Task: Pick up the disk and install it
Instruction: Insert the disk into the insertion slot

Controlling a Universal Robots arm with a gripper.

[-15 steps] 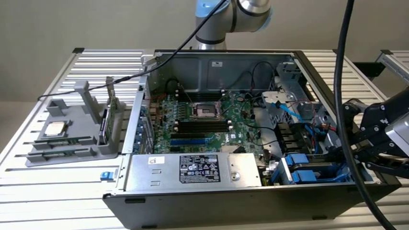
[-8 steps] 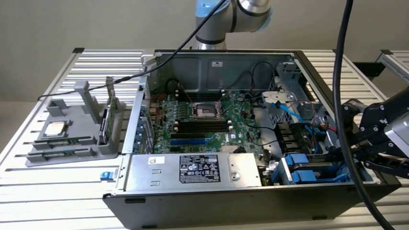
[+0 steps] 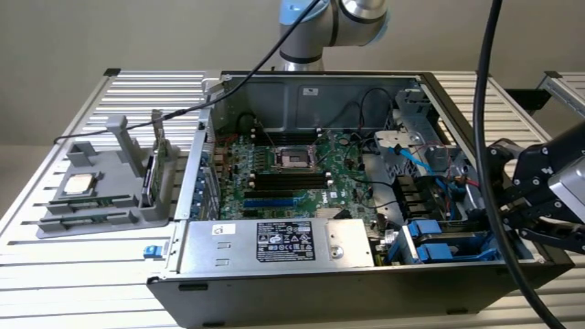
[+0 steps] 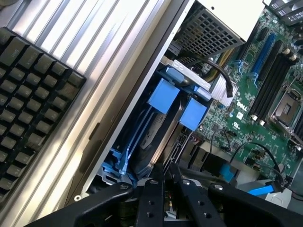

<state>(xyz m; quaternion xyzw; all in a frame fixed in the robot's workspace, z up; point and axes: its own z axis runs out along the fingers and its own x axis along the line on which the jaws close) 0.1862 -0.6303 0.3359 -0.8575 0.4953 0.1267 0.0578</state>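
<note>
The exterior view looks from high and in front, down into the open computer case (image 3: 302,89) that lies on the slatted counter (image 3: 82,274); the whole case fits in, with the arm (image 3: 329,20) behind it. The wrist view hangs close over the case's edge at the exterior view's right, facing steeply down past the blue drive carriers (image 3: 429,236) (image 4: 163,94). Both views share these carriers, the motherboard (image 3: 292,171) (image 4: 265,94) and the power supply (image 3: 274,243) (image 4: 213,28).

White "DELL" lettering is printed on the green motherboard (image 4: 246,94). The black label (image 3: 284,241) on the power supply (image 3: 343,250) has print too small to read.
</note>
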